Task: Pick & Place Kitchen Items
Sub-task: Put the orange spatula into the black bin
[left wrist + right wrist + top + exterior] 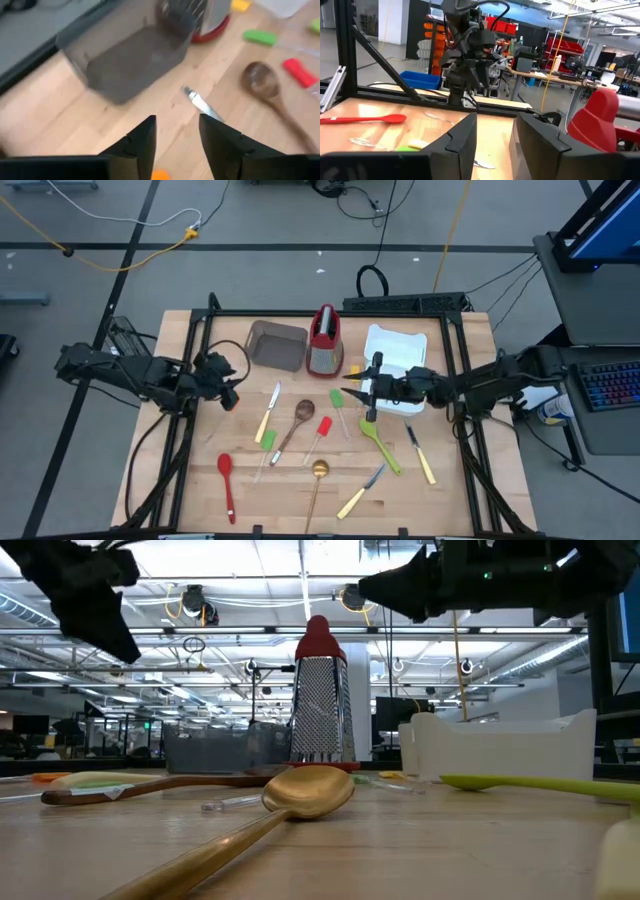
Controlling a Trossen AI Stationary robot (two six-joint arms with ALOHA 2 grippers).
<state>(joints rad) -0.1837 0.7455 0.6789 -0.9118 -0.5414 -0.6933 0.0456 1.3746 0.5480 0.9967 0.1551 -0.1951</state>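
Note:
Several slim utensils lie flat on the wooden table: a yellow-handled knife [268, 415], a wooden spoon [295, 425], a red spatula [321, 430], a green spatula [338, 402], a green spoon [380, 445], two more yellow-handled knives [421, 453] [360, 492], a gold spoon [318, 478] and a red spoon [227, 482]. My left gripper [226, 386] is open and empty, above the table left of the knife; its wrist view [177, 130] shows the knife's blade tip [200, 102] ahead. My right gripper [356, 392] is open and empty, in the air beside the green spatula; it does not show in its wrist view [495, 125].
A brown bin [278, 345], an upright red-and-steel grater [324, 340] and a white tray [396, 360] stand along the far side. Black frame posts [200, 350] [455, 350] run beside the table's left and right sides.

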